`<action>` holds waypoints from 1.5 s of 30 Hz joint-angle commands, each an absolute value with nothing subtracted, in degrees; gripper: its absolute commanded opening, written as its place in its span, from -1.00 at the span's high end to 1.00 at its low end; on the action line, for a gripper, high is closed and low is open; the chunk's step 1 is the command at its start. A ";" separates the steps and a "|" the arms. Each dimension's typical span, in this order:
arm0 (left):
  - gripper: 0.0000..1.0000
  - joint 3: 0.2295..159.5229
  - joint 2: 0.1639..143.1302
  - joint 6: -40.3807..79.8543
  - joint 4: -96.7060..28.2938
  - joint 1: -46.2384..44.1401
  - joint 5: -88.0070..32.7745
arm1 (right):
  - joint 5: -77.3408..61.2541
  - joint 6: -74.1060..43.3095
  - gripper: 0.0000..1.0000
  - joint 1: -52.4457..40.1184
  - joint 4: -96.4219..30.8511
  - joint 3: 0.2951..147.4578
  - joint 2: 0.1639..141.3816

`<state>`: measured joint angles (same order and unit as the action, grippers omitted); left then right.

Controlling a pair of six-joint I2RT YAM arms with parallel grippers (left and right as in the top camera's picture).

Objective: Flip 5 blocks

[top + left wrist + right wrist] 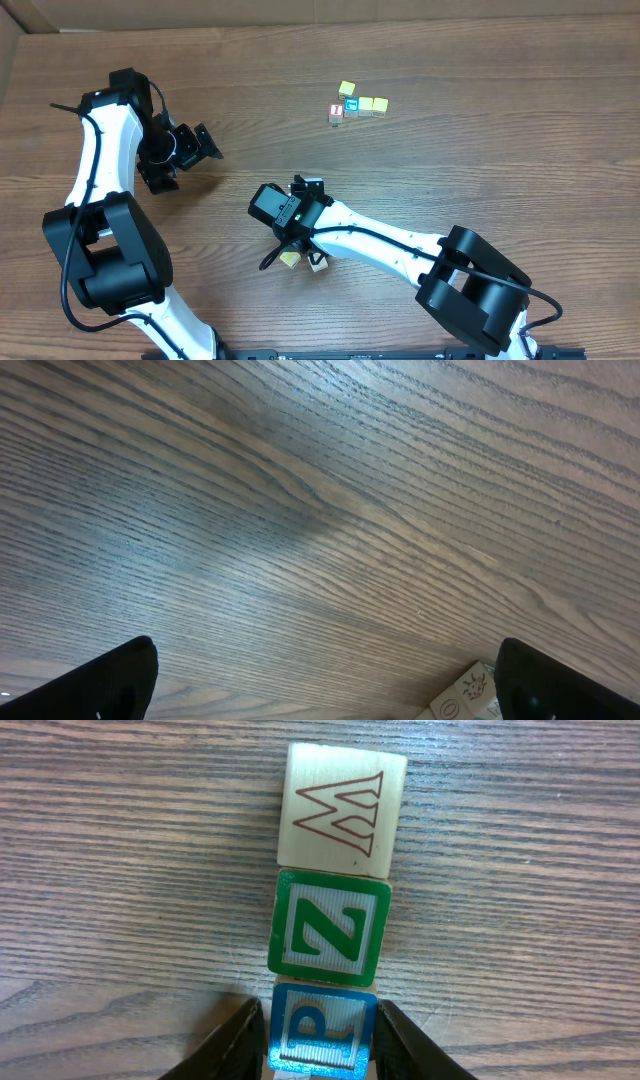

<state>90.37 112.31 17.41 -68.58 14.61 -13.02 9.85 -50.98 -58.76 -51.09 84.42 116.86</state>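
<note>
Overhead looks straight down on my whole table (480, 70) from high up. Left wrist faces down, close over bare wood. Right wrist is closer still — blue block (322, 1025) at its 6 o'clock — the patch I see overhead toward 6 o'clock of centre, beneath the right gripper (303, 262).

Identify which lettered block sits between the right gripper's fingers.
The blue P block, flanked by both fingers; the green Z block and plain W block lie beyond.

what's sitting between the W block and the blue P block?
The green Z block, in a row with and touching the W block and the blue P block; seen in the right wrist view.
</note>
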 commanded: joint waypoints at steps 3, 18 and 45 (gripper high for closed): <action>-0.99 91.24 112.62 16.91 -68.53 14.20 -12.93 | 10.50 -50.74 0.32 -58.76 -51.05 85.56 114.93; -1.00 91.24 112.62 16.91 -68.53 14.20 -12.91 | 10.24 -50.72 0.12 -58.76 -51.24 86.76 114.56; -1.00 91.22 112.62 16.91 -68.51 14.20 -12.91 | 0.89 -50.94 0.20 -59.55 -62.22 89.80 111.02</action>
